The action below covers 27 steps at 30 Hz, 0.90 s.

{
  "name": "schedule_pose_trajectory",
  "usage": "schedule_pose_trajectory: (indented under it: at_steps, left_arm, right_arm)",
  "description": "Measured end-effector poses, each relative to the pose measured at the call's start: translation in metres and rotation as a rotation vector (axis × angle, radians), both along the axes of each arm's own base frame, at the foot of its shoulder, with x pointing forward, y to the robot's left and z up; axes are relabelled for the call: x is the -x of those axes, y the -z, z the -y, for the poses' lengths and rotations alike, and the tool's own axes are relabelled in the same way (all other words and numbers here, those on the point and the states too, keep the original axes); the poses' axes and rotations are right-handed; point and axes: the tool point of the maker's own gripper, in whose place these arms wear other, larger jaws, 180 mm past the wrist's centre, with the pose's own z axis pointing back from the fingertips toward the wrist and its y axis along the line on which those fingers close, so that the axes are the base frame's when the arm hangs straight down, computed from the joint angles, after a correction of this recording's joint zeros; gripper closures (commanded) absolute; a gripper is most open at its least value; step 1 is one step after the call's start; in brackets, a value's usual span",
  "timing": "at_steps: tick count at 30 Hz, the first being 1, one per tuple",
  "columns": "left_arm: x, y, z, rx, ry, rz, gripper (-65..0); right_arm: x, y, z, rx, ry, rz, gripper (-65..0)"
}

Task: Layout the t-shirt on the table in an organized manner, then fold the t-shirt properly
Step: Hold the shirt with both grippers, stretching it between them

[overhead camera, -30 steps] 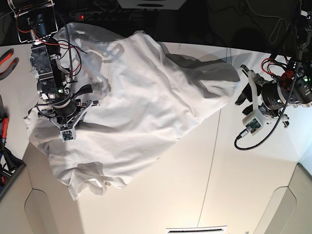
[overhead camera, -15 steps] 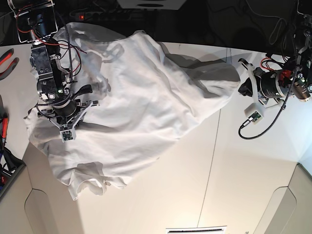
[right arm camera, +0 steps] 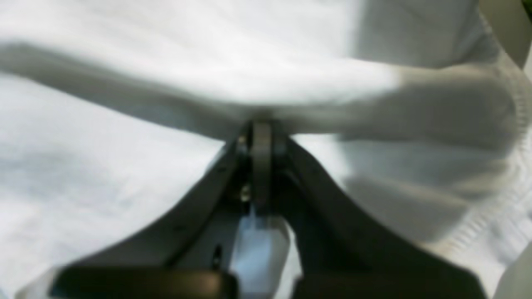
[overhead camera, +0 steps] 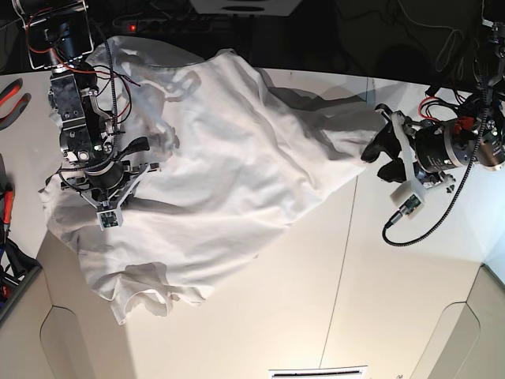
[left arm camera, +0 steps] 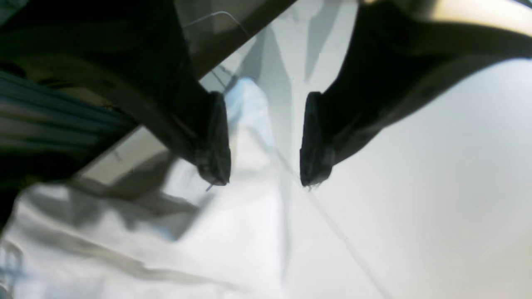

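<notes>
White cotton shirt [overhead camera: 213,174] lies crumpled across the table [overhead camera: 331,316], bulk spread from about 10 o'clock toward 3 o'clock in the base view, one bunched end near 7 o'clock and a far corner trailing out to the right. Not laid flat; the layout step looks barely begun. Right gripper [right arm camera: 261,133], at 9 o'clock in the base view, has its jaws pressed together on a ridge of fabric, seen pinched at the tips in its wrist view; likely anchoring that side so the cloth can be pulled taut from the other end. Left gripper [overhead camera: 380,142] sits at 3 o'clock, right at the shirt's trailing corner, jaws apart with nothing between them. Its wrist view shows both pads [left arm camera: 216,137] open over the cloth edge and the table's thin seam line, so it reads as lined up to grab that corner. Judgement: next move needs a closing pinch on the edge, then a pull outward; thin single layer could slip out.
</notes>
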Motion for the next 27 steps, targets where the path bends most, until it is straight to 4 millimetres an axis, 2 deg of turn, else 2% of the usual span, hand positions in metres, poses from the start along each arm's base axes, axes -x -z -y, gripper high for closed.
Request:
schedule_pose_trajectory:
  at_steps: [8, 12, 14, 15, 17, 18, 22, 27]
  left_arm:
    - [0.003, -0.001, 0.006, 0.043, 0.0, -0.015, -30.9]
    - [0.012, 0.01, 0.001, 0.033, -0.011, -0.059, -30.5]
    - [0.015, 0.016, -0.002, 0.03, -0.023, -0.08, -24.8]
    - [0.015, 0.019, -0.003, 0.032, -0.032, -0.09, -19.0]
    - [0.017, 0.025, -0.002, 0.044, -0.047, -0.107, -2.8]
    - [0.018, 0.026, 0.001, 0.05, -0.049, -0.111, 0.0]
    - [0.02, 0.027, 0.005, 0.071, -0.05, -0.128, 0.0]
    - [0.04, 0.03, 0.011, 0.061, 0.019, -0.218, 0.0]
  right_arm:
    - [0.0, 0.0, 0.0, 0.0, 0.0, 0.0, 0.0]
    - [0.0, 0.0, 0.0, 0.0, 0.0, 0.0, 0.0]
    - [0.0, 0.0, 0.0, 0.0, 0.0, 0.0, 0.0]
    - [0.0, 0.0, 0.0, 0.0, 0.0, 0.0, 0.0]
    - [0.0, 0.0, 0.0, 0.0, 0.0, 0.0, 0.0]
    - [0.0, 0.0, 0.0, 0.0, 0.0, 0.0, 0.0]
    - [0.001, 0.001, 0.0, 0.001, 0.001, -0.004, 0.0]
    - [0.001, 0.001, 0.005, 0.01, 0.044, -0.006, 0.0]
